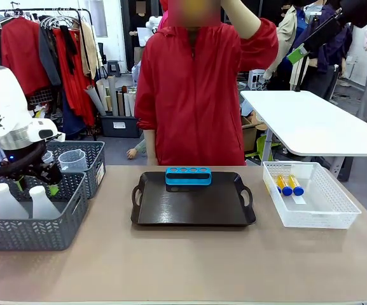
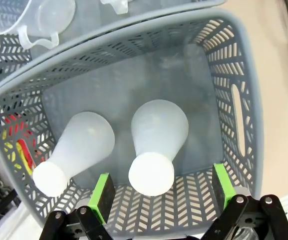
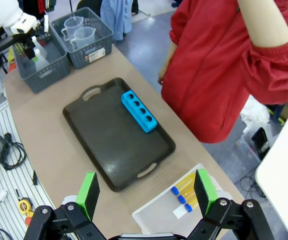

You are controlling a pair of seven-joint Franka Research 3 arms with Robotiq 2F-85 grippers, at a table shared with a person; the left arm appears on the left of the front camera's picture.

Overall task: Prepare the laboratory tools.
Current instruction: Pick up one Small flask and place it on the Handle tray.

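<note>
The table (image 1: 170,267) carried a black tray (image 1: 193,206) at centre. Two flasks (image 1: 5,200) stood in the near grey basket (image 1: 37,232), with the left gripper (image 2: 162,190) open above them. A beaker (image 1: 73,159) sat in the far grey basket (image 1: 98,159). Tubes (image 1: 289,185) lay in the white basket (image 1: 336,216). The right gripper (image 3: 146,192) was open, aloft.

You have translucent white flasks (image 2: 158,145), a grey basket (image 2: 218,55) with chevron openwork, a blue rack (image 1: 188,176), a black tray (image 1: 193,206), orange tubes (image 1: 288,185) with blue caps, and a beige surface (image 1: 183,267).

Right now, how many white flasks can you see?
2, both standing in the near grey basket: one flask below the left arm's open fingers, the other flask beside it. None seems hidden.
</note>
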